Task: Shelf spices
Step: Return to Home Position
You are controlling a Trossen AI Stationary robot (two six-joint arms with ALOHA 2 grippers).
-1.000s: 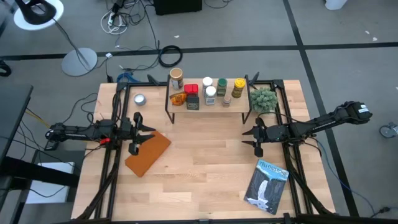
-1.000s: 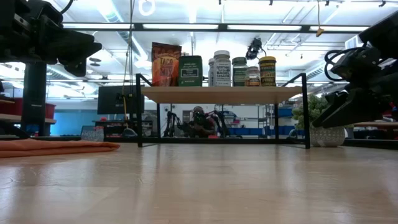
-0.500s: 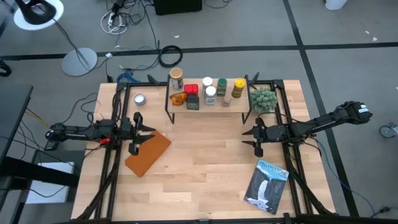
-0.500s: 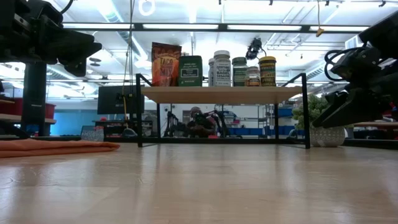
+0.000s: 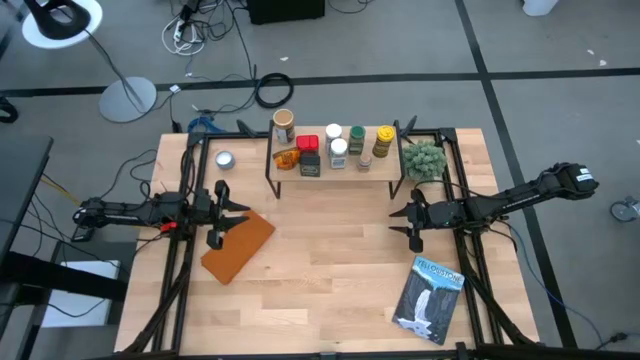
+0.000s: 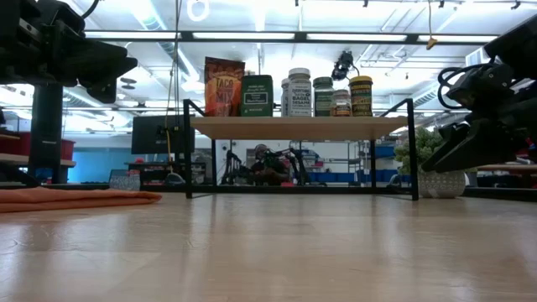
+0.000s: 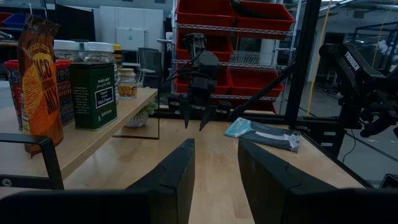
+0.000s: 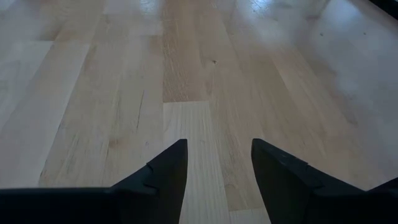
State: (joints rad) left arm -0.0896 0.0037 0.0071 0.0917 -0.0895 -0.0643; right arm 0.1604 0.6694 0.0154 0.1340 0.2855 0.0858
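Seen from above, the shelf [image 5: 335, 165] stands at the far edge of the table [image 5: 330, 290], its top board carrying the spices [image 5: 330, 146] in a tight cluster: a tan cylinder [image 5: 284, 126] at one end, an orange packet [image 5: 287, 158], a red tin [image 5: 307, 143], a dark box [image 5: 310, 165], and jars with white [image 5: 338, 152], green [image 5: 357, 134] and yellow [image 5: 385, 134] lids. Labels are too small to read from overhead, and a further container beside the yellow-lidded jar is hard to make out.

The left gripper [image 5: 232, 214] hovers over the table's left side, well above a flat brown folded cloth, its fingers spread with nothing between them. The right gripper [image 5: 402, 222] hangs in front of the shelf's right end, fingers likewise parted and empty; its wrist view shows only bare wood between the two dark fingers [image 8: 163, 174].

From table height the shelf [image 6: 298, 127] is side-on, with the packet [image 6: 223, 87], the dark box [image 6: 256, 96] and several jars in a row, some overlapping so their count cannot be told. Both arms are cut off by the picture's edges there. Under the shelf a person [image 6: 267, 164] shows in the room behind, partly hidden.

A small silver tin [image 5: 224, 159] sits left of the shelf, a small green plant [image 5: 424, 159] right of it, and a blue booklet [image 5: 430, 297] lies near the front right corner.
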